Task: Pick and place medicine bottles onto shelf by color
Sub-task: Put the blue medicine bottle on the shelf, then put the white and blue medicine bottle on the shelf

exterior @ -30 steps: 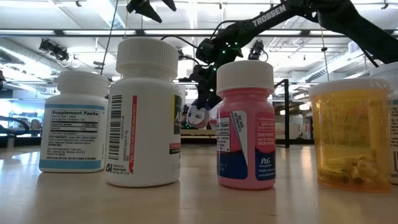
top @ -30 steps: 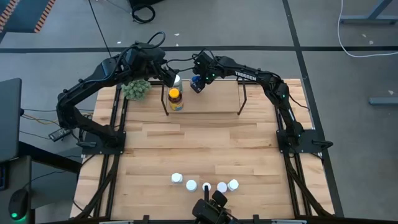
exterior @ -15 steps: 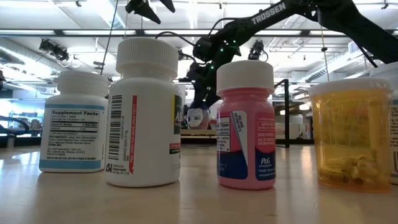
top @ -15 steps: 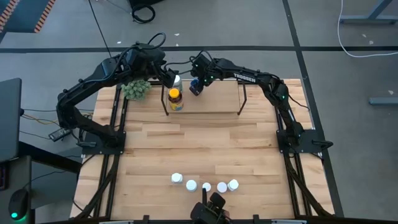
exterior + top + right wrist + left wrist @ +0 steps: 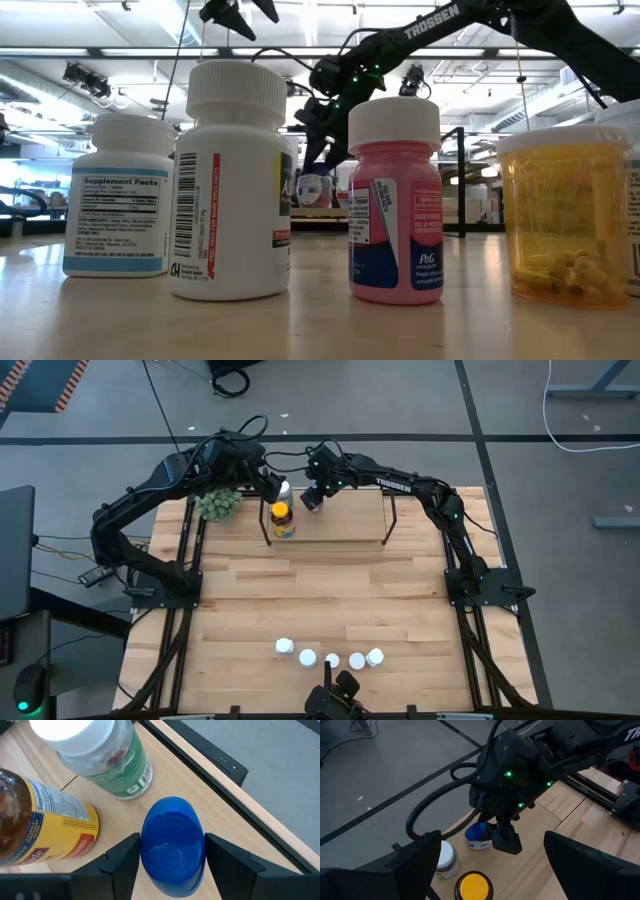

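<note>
High view: table point(image 5: 330, 595) of light wood, shelf point(image 5: 345, 525) at its far edge with black wire uprights. On the shelf's left end, amber bottle point(image 5: 282, 518) with yellow cap, white-capped bottle point(image 5: 284, 489) just behind it. Right gripper point(image 5: 312, 499) just right of those two, over the shelf; blue bottle hidden under it here. Left gripper point(image 5: 272, 484) close beside the white-capped bottle, fingers' state not readable from above. Green plant ball point(image 5: 219, 504) left of the shelf. Five small white-capped bottles point(image 5: 329, 657) in a row near the table's front edge. Low view: front row seen close, namely a white bottle with blue label point(image 5: 117, 195), tall white bottle point(image 5: 233, 181), pink bottle point(image 5: 394, 200), clear yellow bottle point(image 5: 567, 212); right arm reaching down behind them, blue bottle point(image 5: 314, 188) low at its tip, level with the shelf board. Left wrist view: left fingers point(image 5: 422, 865) set wide apart, nothing between them; beyond, right gripper point(image 5: 504, 838) standing over the blue bottle point(image 5: 479, 835), white-capped bottle point(image 5: 443, 859) and yellow cap point(image 5: 472, 885) nearby. Right wrist view: blue bottle point(image 5: 173, 845) upright between the right fingers point(image 5: 122, 860), both touching its sides, resting on the shelf board point(image 5: 235, 835); amber bottle point(image 5: 45, 822) and white-capped bottle with green label point(image 5: 102, 757) just beside it.
</note>
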Motion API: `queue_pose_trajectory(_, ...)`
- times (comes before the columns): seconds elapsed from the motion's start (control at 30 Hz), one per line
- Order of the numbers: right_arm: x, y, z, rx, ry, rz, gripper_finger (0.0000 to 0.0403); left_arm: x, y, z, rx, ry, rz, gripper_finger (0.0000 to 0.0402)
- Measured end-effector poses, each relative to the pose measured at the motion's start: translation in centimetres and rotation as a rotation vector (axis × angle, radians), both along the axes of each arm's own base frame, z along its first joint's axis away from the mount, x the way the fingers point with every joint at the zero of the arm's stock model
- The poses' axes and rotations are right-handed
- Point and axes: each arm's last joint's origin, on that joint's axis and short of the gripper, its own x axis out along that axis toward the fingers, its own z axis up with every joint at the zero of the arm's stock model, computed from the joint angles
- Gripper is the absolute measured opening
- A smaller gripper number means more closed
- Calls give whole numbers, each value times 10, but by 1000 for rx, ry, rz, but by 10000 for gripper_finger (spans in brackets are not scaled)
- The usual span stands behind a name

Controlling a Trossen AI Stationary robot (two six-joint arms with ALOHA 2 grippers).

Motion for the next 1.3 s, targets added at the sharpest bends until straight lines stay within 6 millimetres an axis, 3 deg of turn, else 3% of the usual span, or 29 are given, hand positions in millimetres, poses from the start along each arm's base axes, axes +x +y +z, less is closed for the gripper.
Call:
queue_pose_trajectory(0.3, 2, -1, 2, 26, -51, -63, 225, 0, 0, 0, -1, 3, 0, 357)
queue_pose_trajectory(0.8, 3, -2, 4, -31, -47, 3, 225, -1, 0, -1, -6, 15, -1, 357)
queue_pose_trajectory(1.1, 2, -2, 46, -133, -68, 53, 257, -2, -2, -4, -28, 41, -5, 357)
queue_pose_trajectory(1.3, -5, 7, 73, -108, -39, 52, 286, -2, -14, -5, -60, 60, -100, 357)
